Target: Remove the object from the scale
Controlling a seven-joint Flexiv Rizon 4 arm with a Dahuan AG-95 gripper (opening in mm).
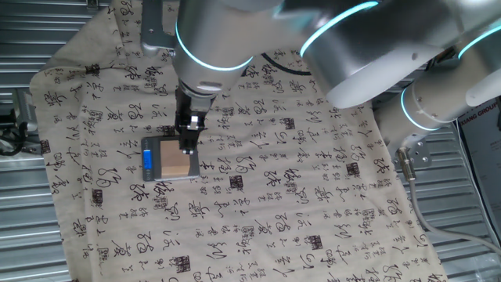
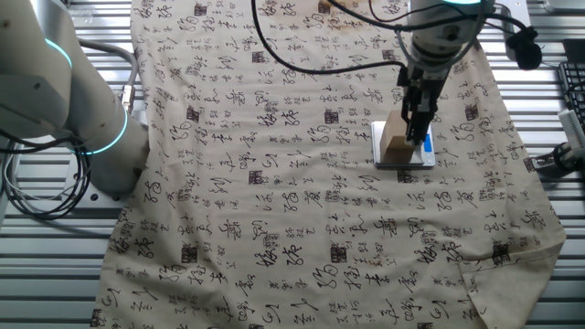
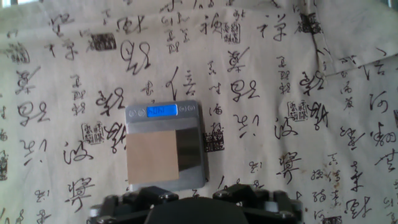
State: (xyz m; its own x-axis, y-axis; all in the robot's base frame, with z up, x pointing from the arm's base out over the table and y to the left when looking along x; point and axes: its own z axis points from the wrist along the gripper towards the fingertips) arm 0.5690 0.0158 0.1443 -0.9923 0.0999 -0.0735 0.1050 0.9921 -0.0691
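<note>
Gripper [image 1: 189, 147] above object [image 3: 152, 155], flat on scale [image 3: 189, 155]

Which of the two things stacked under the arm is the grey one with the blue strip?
The lower one, the scale: grey, with a lit blue strip along one short edge. The tan block lying on its platform is plain, with no strip.

Scale [image 3: 186, 155]: small, flat, grey rectangle lying level on the printed cloth, lit blue display strip [image 3: 162, 111] along 1 short edge. Platform surface dark and glossy where bare. Block [image 3: 152, 157]: thick tan block, plain faces, lying flat on the platform, shifted toward 1 long side so a bare strip of platform shows beside it. Block's edges run parallel to the scale's edges; near edge sits close to the platform rim.
</note>
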